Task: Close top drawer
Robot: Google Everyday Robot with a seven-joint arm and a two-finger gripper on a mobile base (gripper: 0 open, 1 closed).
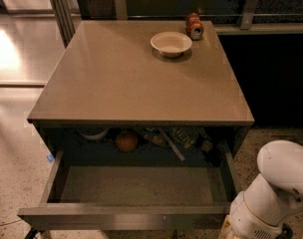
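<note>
The top drawer (126, 217) stands pulled far out toward the camera, below the edge of the tan cabinet top (136, 78). Its dark-grey front runs along the bottom of the view, and the near part of its floor is bare. At the back of the drawer, under the top, lie an orange round thing (126, 141), a white bowl (93, 133) and some packets (181, 137). A white arm segment (273, 193) rises at the bottom right, just right of the drawer's front corner. My gripper itself is out of view.
On the cabinet top sit a cream bowl (171, 43) and a tipped red can (194, 26) near the far edge. A dark counter front (271, 78) lies to the right, shiny floor (17, 59) to the left, and a railing behind.
</note>
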